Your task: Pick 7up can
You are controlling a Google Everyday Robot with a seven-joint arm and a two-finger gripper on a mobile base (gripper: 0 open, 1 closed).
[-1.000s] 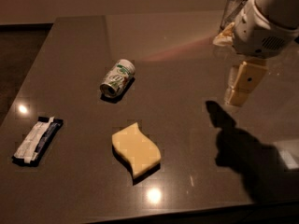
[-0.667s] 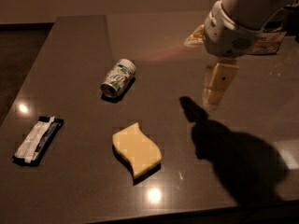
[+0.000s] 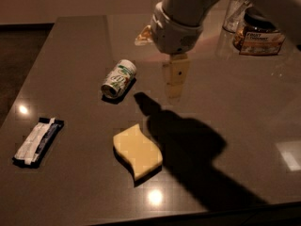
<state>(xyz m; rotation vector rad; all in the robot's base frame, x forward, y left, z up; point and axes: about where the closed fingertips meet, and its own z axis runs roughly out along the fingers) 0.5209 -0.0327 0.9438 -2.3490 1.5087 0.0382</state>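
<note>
Approach phase: the gripper (image 3: pixel 173 89), its jaws fully open and nothing seen in its grasp, is poised over the dark table (image 3: pixel 244 126) near the 7up can (image 3: pixel 119 78), which is laid on its side to the left; leftward travel and descent are judged necessary next.

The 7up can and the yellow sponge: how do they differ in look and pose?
The 7up can is a cylinder lying on its side; the yellow sponge lies flat, with wavy edges. The 7up can is white, green and silver; the yellow sponge is plain yellow. Both rest on the dark table, untouched by the claw, which hangs above the table nearer the can.
</note>
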